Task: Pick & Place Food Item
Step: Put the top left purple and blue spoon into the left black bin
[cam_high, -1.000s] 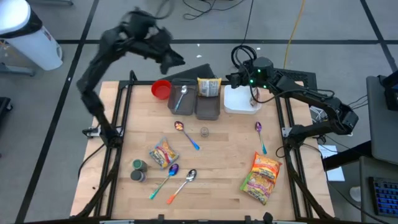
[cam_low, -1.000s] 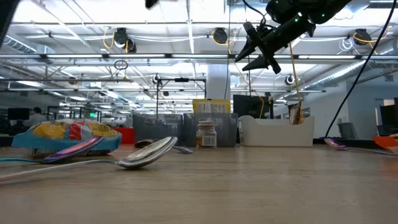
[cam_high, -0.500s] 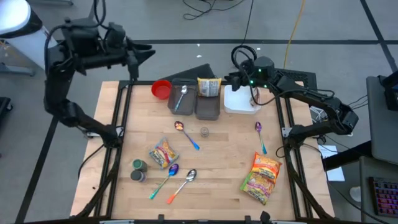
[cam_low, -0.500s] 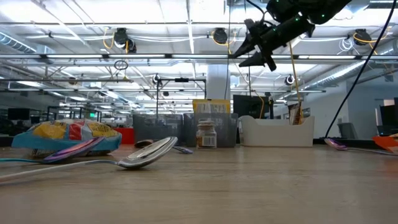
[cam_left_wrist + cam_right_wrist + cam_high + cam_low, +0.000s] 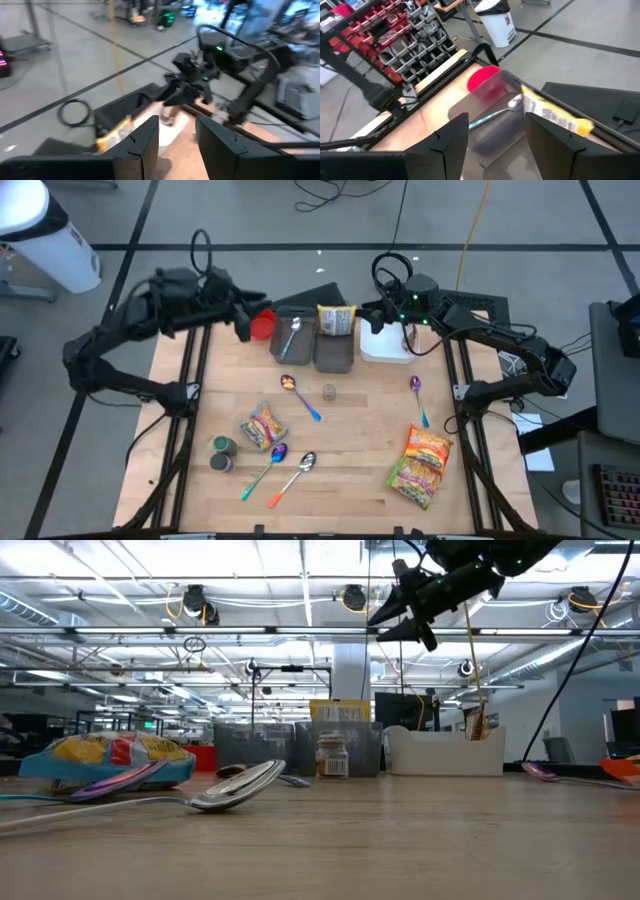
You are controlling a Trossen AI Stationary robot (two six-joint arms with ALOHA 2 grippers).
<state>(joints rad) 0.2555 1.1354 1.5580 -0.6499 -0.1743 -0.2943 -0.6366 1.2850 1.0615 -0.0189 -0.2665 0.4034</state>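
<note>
A yellow food packet (image 5: pixel 336 319) stands at the far end of a grey bin (image 5: pixel 334 355); it also shows in the right wrist view (image 5: pixel 555 116). A colourful snack bag (image 5: pixel 262 427) and an orange-green bag (image 5: pixel 422 463) lie flat on the table. My left gripper (image 5: pixel 245 316) is open and empty, in the air beside the red bowl (image 5: pixel 265 327). My right gripper (image 5: pixel 374 308) is open and empty, high above the far end of the white tray (image 5: pixel 390 345), next to the packet; the low view shows it aloft (image 5: pixel 392 620).
A second grey bin (image 5: pixel 289 338) holds a spoon. A small jar (image 5: pixel 329 391), two cans (image 5: pixel 222 453) and several coloured spoons (image 5: pixel 300 397) lie on the wooden table. Metal frame rails (image 5: pixel 190 380) run along both sides.
My left arm has swung from high over the far edge out toward the table's left, then come down and back right, so its gripper is now beside the red bowl. My right gripper has tipped toward level and stayed above the white tray.
</note>
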